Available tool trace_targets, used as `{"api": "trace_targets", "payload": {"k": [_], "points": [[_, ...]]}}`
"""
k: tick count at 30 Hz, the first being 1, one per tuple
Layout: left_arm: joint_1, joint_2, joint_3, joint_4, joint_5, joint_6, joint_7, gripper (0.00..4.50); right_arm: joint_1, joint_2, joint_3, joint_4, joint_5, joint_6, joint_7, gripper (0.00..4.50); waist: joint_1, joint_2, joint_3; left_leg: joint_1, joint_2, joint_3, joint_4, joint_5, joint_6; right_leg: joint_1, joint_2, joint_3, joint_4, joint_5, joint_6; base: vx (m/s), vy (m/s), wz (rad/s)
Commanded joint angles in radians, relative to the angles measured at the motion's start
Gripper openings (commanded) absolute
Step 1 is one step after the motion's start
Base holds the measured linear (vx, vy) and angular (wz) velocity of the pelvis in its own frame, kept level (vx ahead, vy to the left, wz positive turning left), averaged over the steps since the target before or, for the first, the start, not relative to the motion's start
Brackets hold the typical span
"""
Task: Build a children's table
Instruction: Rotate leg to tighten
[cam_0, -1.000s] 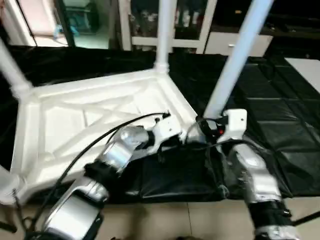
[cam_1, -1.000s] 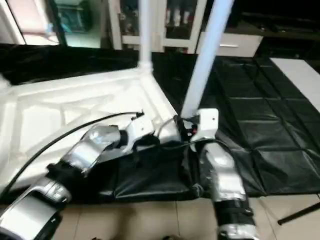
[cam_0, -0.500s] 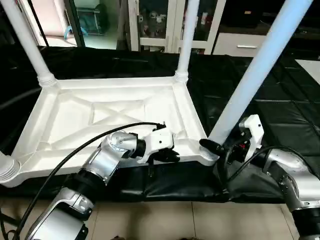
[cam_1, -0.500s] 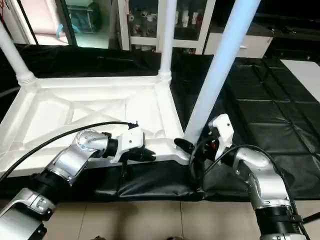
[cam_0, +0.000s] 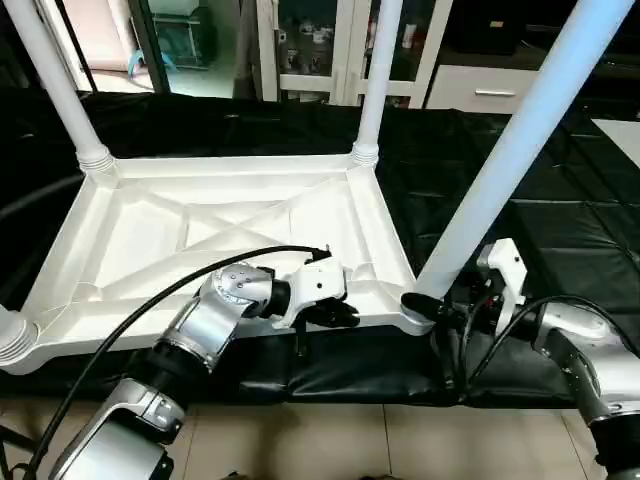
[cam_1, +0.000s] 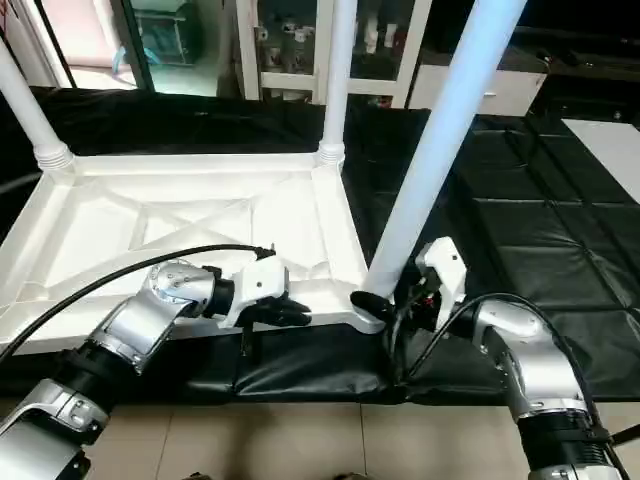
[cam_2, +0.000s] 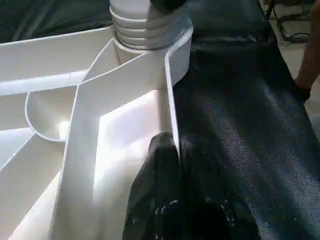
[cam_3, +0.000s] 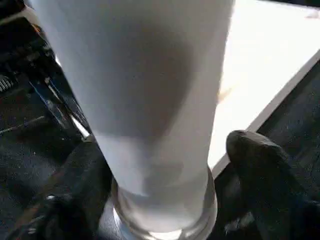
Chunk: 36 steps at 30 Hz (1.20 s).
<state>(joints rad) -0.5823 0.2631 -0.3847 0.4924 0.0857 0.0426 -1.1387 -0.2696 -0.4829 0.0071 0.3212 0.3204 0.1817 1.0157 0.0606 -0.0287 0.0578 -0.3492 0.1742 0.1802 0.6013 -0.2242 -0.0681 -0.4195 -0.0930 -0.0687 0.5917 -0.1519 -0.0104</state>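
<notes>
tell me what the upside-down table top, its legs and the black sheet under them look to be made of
Table top: looks like moulded white plastic, smooth with a slight sheen; thin walls and X ribs suggest it.
Legs: seemingly the same white plastic, smooth tubes with ridged collars at the corner sockets.
Black sheet: probably vinyl or coated fabric, glossy, creased, with a woven-looking grain in the left wrist view.

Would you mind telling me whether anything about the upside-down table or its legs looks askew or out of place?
Not clearly: the near-right leg leans noticeably to the right from its corner socket, but the far-left leg leans left about as much, which looks like camera perspective. The right gripper straddles its base; the left gripper pinches the rim.
</notes>
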Motion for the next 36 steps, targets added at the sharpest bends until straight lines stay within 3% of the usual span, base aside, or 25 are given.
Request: {"api": "trace_targets", "payload": {"k": [1, 7, 8, 13, 15, 18, 21, 23, 24, 25, 27, 29, 32, 36], "points": [[0.022, -0.017, 0.002, -0.022, -0.05, -0.01, -0.024, 0.0, -0.008, -0.007, -0.008, 0.006, 0.001, -0.02, 0.009, 3.38, -0.002, -0.022, -0.058, -0.008, 0.054, -0.013, -0.076, -0.134, 0.112, 0.054, -0.062, 0.045, -0.074, -0.342, -0.204, 0.0, 0.0, 0.0], [0.027, -0.016, 0.0, -0.03, -0.048, -0.005, -0.027, 0.0, -0.006, -0.005, -0.011, 0.014, 0.004, -0.024, 0.02, 2.96, -0.002, -0.022, -0.059, -0.008, 0.056, -0.014, -0.076, -0.134, 0.112, 0.054, -0.062, 0.045, -0.074, -0.347, -0.2, 0.0, 0.0, 0.0], [0.027, -0.016, -0.001, -0.03, -0.048, -0.006, -0.027, 0.0, -0.006, -0.004, -0.011, 0.015, 0.004, -0.025, 0.02, 2.63, -0.001, -0.021, -0.059, -0.007, 0.055, -0.014, -0.075, -0.129, 0.113, 0.054, -0.062, 0.044, -0.073, -0.34, -0.202, 0.0, 0.0, 0.0], [0.027, -0.017, -0.003, -0.03, -0.043, -0.001, -0.021, 0.0, -0.007, 0.033, -0.013, 0.014, -0.004, -0.006, -0.047, 2.33, -0.003, -0.022, -0.059, -0.006, 0.055, -0.014, -0.077, -0.146, 0.105, 0.052, -0.062, 0.045, -0.075, -0.356, -0.2, 0.0, 0.0, 0.0], [0.013, -0.029, -0.004, -0.011, -0.025, 0.008, 0.013, 0.0, -0.019, 0.081, -0.027, 0.032, -0.05, 0.001, -0.197, 2.25, -0.006, -0.025, -0.057, -0.007, 0.055, -0.015, -0.079, -0.164, 0.095, 0.051, -0.062, 0.044, -0.079, -0.391, -0.187, 0.0, 0.0, 0.0], [-0.04, -0.064, -0.009, 0.07, 0.037, 0.027, 0.121, 0.0, -0.038, 0.184, -0.065, 0.044, -0.089, 0.053, -0.446, 2.19, -0.024, -0.02, -0.054, -0.004, 0.05, -0.021, -0.086, -0.216, 0.04, 0.044, -0.06, 0.041, -0.091, -0.497, -0.137, 0.0, 0.0, 0.0], [-0.076, -0.094, -0.002, 0.117, 0.054, 0.045, 0.179, 0.0, -0.049, 0.241, -0.079, 0.049, -0.101, 0.076, -0.552, 2.16, -0.033, -0.022, -0.055, -0.004, 0.049, -0.026, -0.089, -0.246, 0.02, 0.045, -0.06, 0.039, -0.097, -0.533, -0.114, 0.0, 0.0, 0.0], [-0.156, -0.171, 0.016, 0.202, 0.078, 0.1, 0.309, 0.0, -0.082, 0.355, -0.075, 0.077, -0.141, 0.074, -0.731, 2.15, -0.033, -0.014, -0.057, 0.003, 0.049, -0.024, -0.09, -0.241, 0.01, 0.036, -0.059, 0.041, -0.098, -0.486, -0.122, 0.0, 0.0, 0.0], [-0.157, -0.172, 0.016, 0.203, 0.078, 0.101, 0.311, 0.0, -0.083, 0.357, -0.075, 0.077, -0.141, 0.073, -0.733, 2.15, -0.035, -0.018, -0.061, 0.0, 0.049, -0.025, -0.09, -0.228, 0.004, 0.043, -0.059, 0.041, -0.093, -0.438, -0.136, 0.0, 0.0, 0.0], [-0.17, -0.185, 0.021, 0.218, 0.082, 0.108, 0.336, 0.0, -0.092, 0.377, -0.078, 0.087, -0.152, 0.066, -0.774, 2.14, -0.034, -0.015, -0.061, -0.002, 0.049, -0.025, -0.091, -0.215, 0.007, 0.047, -0.059, 0.041, -0.088, -0.402, -0.146, 0.0, 0.0, 0.0], [-0.192, -0.21, 0.028, 0.246, 0.086, 0.117, 0.376, 0.0, -0.113, 0.411, -0.076, 0.107, -0.162, 0.054, -0.823, 2.13, -0.033, -0.015, -0.059, -0.001, 0.049, -0.018, -0.09, -0.201, 0.026, 0.045, -0.056, 0.044, -0.084, -0.313, -0.178, 0.0, 0.0, 0.0], [-0.222, -0.25, 0.038, 0.285, 0.09, 0.111, 0.425, 0.0, -0.152, 0.461, -0.066, 0.14, -0.178, 0.02, -0.882, 2.12, -0.032, -0.014, -0.063, 0.001, 0.046, -0.017, -0.087, -0.187, 0.028, 0.048, -0.057, 0.044, -0.081, -0.292, -0.191, 0.0, 0.0, 0.0], [-0.229, -0.263, 0.04, 0.296, 0.087, 0.096, 0.431, 0.0, -0.17, 0.474, -0.054, 0.148, -0.183, 0.0, -0.873, 2.11, -0.027, -0.015, -0.065, -0.002, 0.045, -0.013, -0.082, -0.128, 0.064, 0.054, -0.057, 0.045, -0.071, -0.196, -0.218, 0.0, 0.0, 0.0], [-0.212, -0.24, 0.026, 0.296, 0.093, 0.046, 0.403, 0.0, -0.175, 0.435, -0.053, 0.125, -0.193, -0.037, -0.816, 2.11, -0.026, -0.015, -0.068, -0.002, 0.046, -0.012, -0.079, -0.082, 0.1, 0.059, -0.057, 0.044, -0.063, -0.137, -0.241, 0.0, 0.0, 0.0]]}}
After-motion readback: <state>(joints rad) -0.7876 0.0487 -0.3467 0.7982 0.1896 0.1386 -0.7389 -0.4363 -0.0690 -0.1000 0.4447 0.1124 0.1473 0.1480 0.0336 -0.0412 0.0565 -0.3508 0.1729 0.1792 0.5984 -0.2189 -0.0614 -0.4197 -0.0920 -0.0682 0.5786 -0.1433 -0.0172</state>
